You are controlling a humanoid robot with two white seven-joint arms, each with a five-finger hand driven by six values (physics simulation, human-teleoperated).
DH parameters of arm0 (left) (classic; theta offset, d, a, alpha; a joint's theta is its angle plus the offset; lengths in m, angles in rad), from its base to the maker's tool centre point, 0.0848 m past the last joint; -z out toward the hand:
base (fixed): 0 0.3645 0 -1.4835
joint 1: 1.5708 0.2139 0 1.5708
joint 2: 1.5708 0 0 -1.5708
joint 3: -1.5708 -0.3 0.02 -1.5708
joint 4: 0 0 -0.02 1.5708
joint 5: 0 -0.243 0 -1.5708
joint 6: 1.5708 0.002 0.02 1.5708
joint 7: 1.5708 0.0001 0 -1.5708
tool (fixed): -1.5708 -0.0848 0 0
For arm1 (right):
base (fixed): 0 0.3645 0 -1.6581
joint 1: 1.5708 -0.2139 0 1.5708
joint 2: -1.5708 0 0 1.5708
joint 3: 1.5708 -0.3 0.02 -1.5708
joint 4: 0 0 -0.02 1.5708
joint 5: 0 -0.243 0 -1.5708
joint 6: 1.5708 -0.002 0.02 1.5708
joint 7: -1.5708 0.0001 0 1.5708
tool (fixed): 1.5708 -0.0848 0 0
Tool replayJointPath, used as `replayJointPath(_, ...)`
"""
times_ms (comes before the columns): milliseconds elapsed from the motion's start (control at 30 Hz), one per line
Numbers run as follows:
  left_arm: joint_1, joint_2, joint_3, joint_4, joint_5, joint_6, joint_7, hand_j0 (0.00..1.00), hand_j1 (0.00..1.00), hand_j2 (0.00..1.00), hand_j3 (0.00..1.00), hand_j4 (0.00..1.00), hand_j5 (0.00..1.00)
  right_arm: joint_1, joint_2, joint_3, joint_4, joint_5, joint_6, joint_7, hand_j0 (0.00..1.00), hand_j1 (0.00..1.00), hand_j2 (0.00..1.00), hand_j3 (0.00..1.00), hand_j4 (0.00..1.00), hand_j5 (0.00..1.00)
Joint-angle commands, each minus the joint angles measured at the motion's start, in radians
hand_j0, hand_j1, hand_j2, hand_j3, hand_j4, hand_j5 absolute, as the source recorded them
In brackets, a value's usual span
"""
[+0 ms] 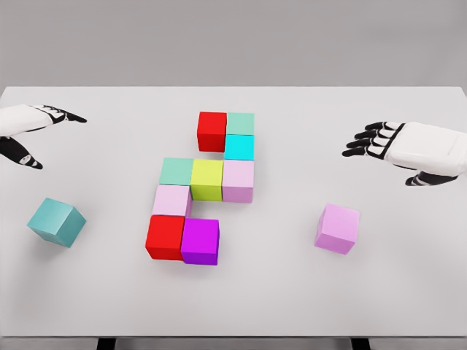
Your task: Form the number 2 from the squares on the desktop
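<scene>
Both the left hand (33, 131) and right hand (408, 149) hover open-fingered and empty over the desk (408, 306), while the loose pink cube (338, 228) toward its right edge and teal cube (57, 222) near its left look rigid, light, smooth-faced, best pinched across opposite sides.

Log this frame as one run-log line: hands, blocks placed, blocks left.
left hand: open, table's left edge | right hand: open, right side | placed: nine-cube cluster mid-table | loose: teal cube left, pink cube right
</scene>
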Motion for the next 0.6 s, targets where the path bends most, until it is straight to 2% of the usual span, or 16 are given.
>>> replayJointPath(0, 0.000, 0.002, -0.004, -0.001, 0.006, 0.003, 0.000, 1.00, 1.00, 1.00, 1.00, 1.00, 1.00, -0.002, -0.001, 0.000, 0.000, -0.005, 0.003, 0.000, 1.00, 1.00, 1.00, 1.00, 1.00, 1.00)
replayJointPath(167, -0.003, 0.005, -0.005, -0.007, 0.017, 0.003, 0.000, 1.00, 1.00, 1.00, 1.00, 1.00, 1.00, -0.011, 0.002, 0.000, 0.000, -0.007, 0.003, 0.000, 1.00, 1.00, 1.00, 1.00, 1.00, 1.00)
replayJointPath(200, -0.005, 0.007, -0.022, -0.005, 0.040, 0.003, 0.000, 1.00, 1.00, 1.00, 1.00, 1.00, 1.00, -0.009, 0.002, 0.005, 0.000, -0.005, 0.003, 0.000, 1.00, 1.00, 1.00, 1.00, 1.00, 1.00)
replayJointPath(300, -0.023, 0.016, -0.166, -0.044, 0.071, 0.003, 0.000, 1.00, 1.00, 1.00, 1.00, 1.00, 1.00, -0.011, 0.001, 0.054, -0.002, -0.004, 0.003, 0.000, 1.00, 1.00, 1.00, 1.00, 1.00, 1.00)
replayJointPath(333, -0.043, 0.018, -0.194, -0.054, 0.078, 0.003, 0.000, 1.00, 1.00, 1.00, 1.00, 1.00, 1.00, -0.014, -0.001, 0.068, -0.002, -0.004, 0.003, 0.000, 1.00, 1.00, 1.00, 1.00, 1.00, 1.00)
replayJointPath(367, -0.046, 0.063, -0.221, -0.120, 0.159, 0.003, 0.000, 1.00, 1.00, 1.00, 1.00, 1.00, 1.00, -0.023, 0.001, 0.081, -0.002, -0.004, 0.003, 0.000, 1.00, 1.00, 1.00, 1.00, 1.00, 1.00)
replayJointPath(400, -0.046, 0.145, -0.286, -0.191, 0.220, 0.003, 0.000, 1.00, 1.00, 1.00, 1.00, 1.00, 1.00, -0.028, -0.001, 0.085, -0.002, -0.004, 0.003, 0.000, 1.00, 1.00, 1.00, 1.00, 1.00, 1.00)
replayJointPath(467, -0.046, 0.255, -0.309, -0.268, 0.243, 0.003, 0.000, 1.00, 1.00, 1.00, 1.00, 1.00, 1.00, -0.028, -0.001, 0.094, -0.002, -0.004, 0.003, 0.000, 1.00, 1.00, 1.00, 1.00, 1.00, 1.00)
replayJointPath(567, -0.045, 0.294, -0.309, -0.269, 0.278, 0.003, 0.000, 1.00, 1.00, 1.00, 1.00, 1.00, 1.00, -0.029, -0.002, 0.124, -0.003, -0.004, 0.003, 0.000, 1.00, 1.00, 1.00, 1.00, 1.00, 1.00)
